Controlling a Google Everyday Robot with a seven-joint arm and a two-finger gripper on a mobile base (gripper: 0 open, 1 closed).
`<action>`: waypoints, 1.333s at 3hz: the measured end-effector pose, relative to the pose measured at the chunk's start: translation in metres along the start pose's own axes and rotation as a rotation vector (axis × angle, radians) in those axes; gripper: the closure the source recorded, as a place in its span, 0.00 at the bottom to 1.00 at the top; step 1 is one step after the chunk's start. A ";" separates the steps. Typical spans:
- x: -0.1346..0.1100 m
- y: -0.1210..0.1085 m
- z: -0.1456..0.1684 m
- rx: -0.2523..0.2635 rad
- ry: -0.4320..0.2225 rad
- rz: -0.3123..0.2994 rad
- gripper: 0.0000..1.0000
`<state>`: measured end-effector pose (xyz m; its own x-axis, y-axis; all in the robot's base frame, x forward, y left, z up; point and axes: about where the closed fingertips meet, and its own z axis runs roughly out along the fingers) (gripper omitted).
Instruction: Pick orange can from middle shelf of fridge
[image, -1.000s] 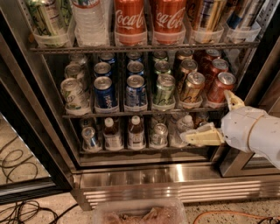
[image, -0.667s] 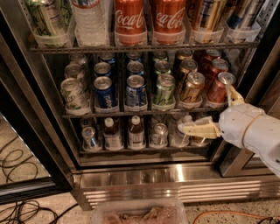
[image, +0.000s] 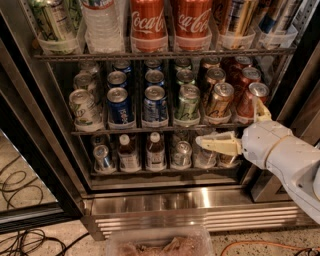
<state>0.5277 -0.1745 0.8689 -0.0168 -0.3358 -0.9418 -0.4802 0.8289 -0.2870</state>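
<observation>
Claw (image: 229, 122) has crept left this past second, wide open and empty just under the orange can (image: 219, 100) on the middle shelf (image: 150, 129), so no grab yet.

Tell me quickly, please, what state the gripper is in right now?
Gripper: open, holding nothing, fingers spread just below and right of the orange can.

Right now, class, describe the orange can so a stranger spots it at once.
In the fridge, find the middle shelf. The orange can stands front, fifth lane from left, above the gripper; coppery gold between a green-white can and a red can.
</observation>
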 end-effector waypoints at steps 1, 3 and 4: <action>0.000 0.000 0.000 0.000 0.000 0.000 0.00; 0.007 0.006 0.016 0.044 -0.034 -0.003 0.00; 0.010 0.002 0.019 0.103 -0.052 -0.024 0.15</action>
<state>0.5436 -0.1678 0.8561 0.0408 -0.3344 -0.9415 -0.3877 0.8632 -0.3234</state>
